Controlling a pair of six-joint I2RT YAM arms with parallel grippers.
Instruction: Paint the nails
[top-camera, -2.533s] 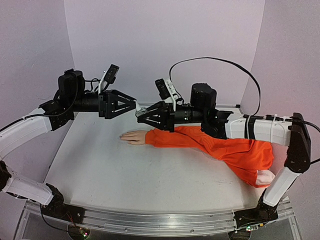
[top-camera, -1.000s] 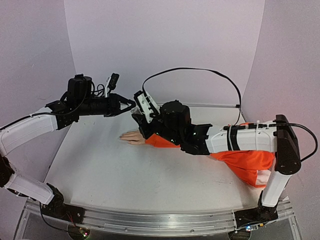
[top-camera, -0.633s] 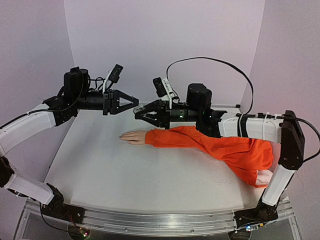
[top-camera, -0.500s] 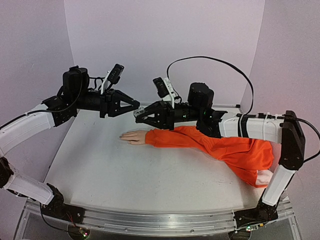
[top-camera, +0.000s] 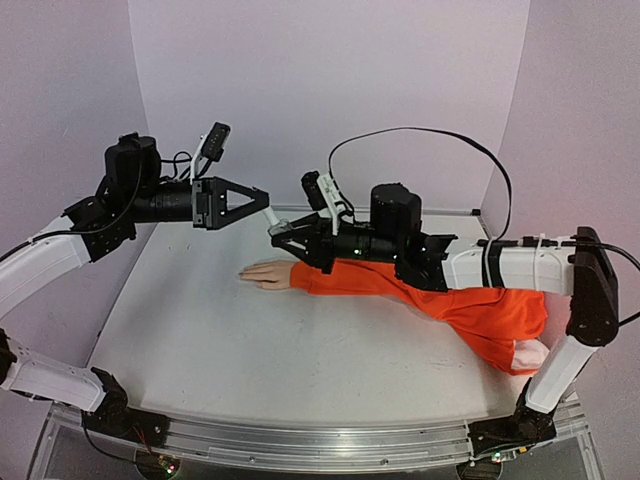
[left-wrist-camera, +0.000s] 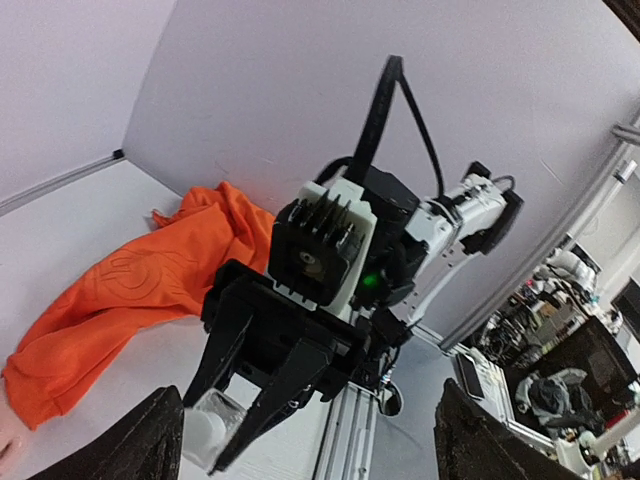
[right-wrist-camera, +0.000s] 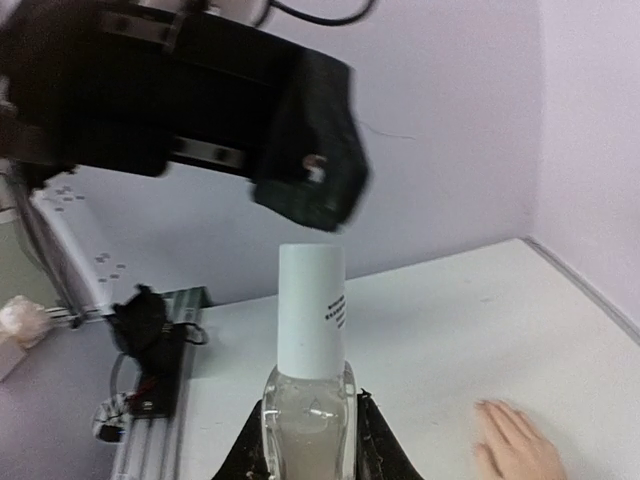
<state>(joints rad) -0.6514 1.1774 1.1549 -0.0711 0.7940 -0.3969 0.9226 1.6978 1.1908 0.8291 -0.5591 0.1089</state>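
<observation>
Mannequin hand (top-camera: 266, 273) lies flat, lengthwise left-right, nails (top-camera: 244, 271) pointing left across bare table (top-camera: 200, 330). Above, right gripper (top-camera: 278, 232) clamps a bottle (right-wrist-camera: 309, 395); left gripper (top-camera: 264, 196) gapes.

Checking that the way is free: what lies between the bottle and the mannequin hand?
Nothing: in the right wrist view, only bare white table separates the bottle from the mannequin hand.

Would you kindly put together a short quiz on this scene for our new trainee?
1. Which gripper holds the clear bottle? A) left B) right
2. True or false: the bottle's white cap has been taken off.
3. Fill in: the mannequin hand lies flat on the ____.
Key: 1 B, the right gripper; 2 false, the cap is on; 3 table.
</observation>
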